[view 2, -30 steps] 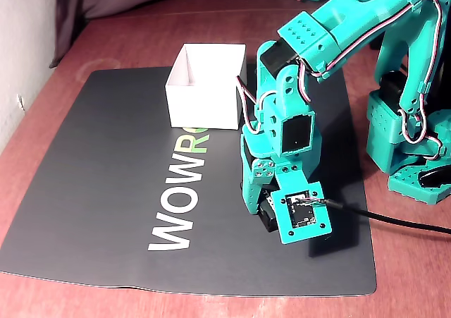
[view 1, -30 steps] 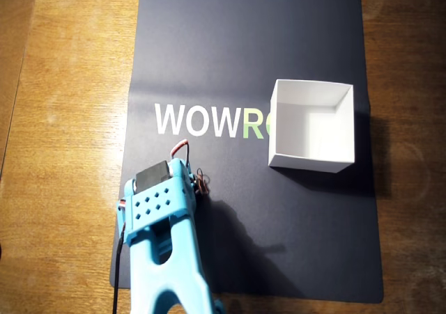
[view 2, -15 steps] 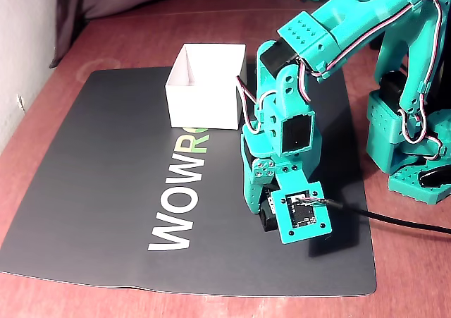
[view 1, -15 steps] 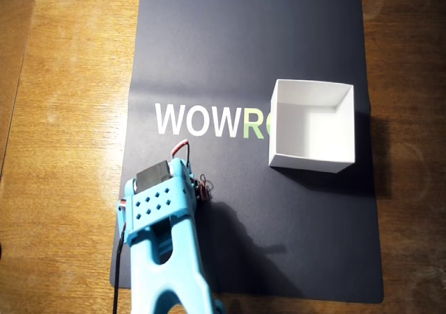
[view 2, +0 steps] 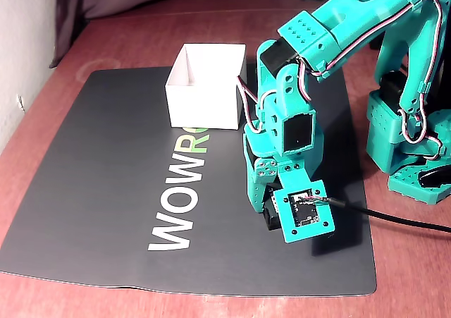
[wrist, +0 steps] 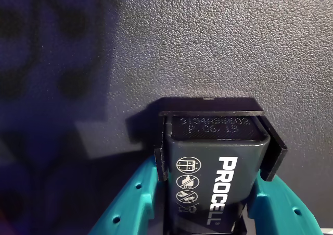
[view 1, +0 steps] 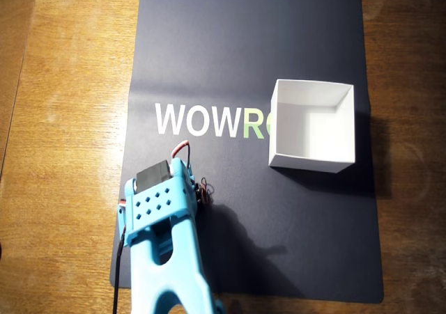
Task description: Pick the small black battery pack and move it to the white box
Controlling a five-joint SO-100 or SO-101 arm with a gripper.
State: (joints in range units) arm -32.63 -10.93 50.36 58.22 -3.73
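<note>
In the overhead view the arm [view 1: 162,244] covers the battery pack; none of it shows. In the wrist view the battery pack [wrist: 213,172] is cut off by the bottom edge, and its stamped code is too faint to read. The box [view 2: 204,85] hides the end of the mat's lettering [view 2: 184,191].

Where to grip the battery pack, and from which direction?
Across its two long sides, coming straight down from above. In the wrist view the battery pack lies flat on the mat, narrow enough for the gripper, whose jaws already flank those sides.
</note>
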